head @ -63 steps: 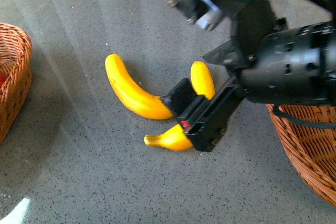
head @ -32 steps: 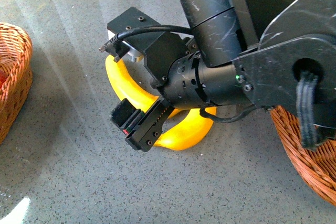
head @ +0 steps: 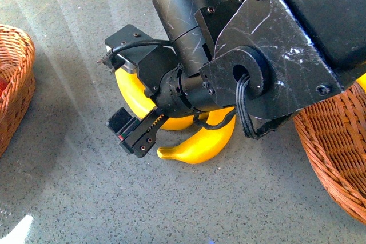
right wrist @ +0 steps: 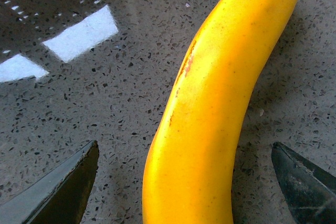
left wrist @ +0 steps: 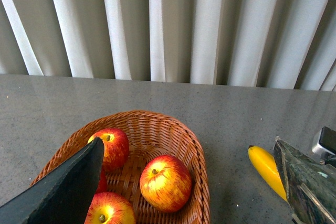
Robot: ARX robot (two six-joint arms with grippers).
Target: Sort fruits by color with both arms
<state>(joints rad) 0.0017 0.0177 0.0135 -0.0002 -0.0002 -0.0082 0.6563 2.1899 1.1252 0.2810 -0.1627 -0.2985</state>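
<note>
Two yellow bananas lie mid-table: a long one (head: 129, 91) and a curved one (head: 200, 144), both partly hidden by my right arm. My right gripper (head: 132, 134) hangs open low beside the long banana. In the right wrist view a banana (right wrist: 202, 129) lies lengthwise between the open fingers (right wrist: 68, 187), with a gap on each side. My left gripper (left wrist: 187, 150) is open above a wicker basket (left wrist: 195, 145) holding four red-yellow apples (left wrist: 164, 182) (left wrist: 111, 148) (left wrist: 105, 212). A banana (left wrist: 266, 167) shows to that basket's side.
In the front view the left basket (head: 16, 84) sits at the table's left edge. A second wicker basket (head: 337, 158) stands at the right, partly behind the right arm. Pleated curtains (left wrist: 157, 24) run behind the table's far edge.
My right arm has swung left and down. Its gripper moved from over the curved banana to beside the long one. Neither banana has shifted.
</note>
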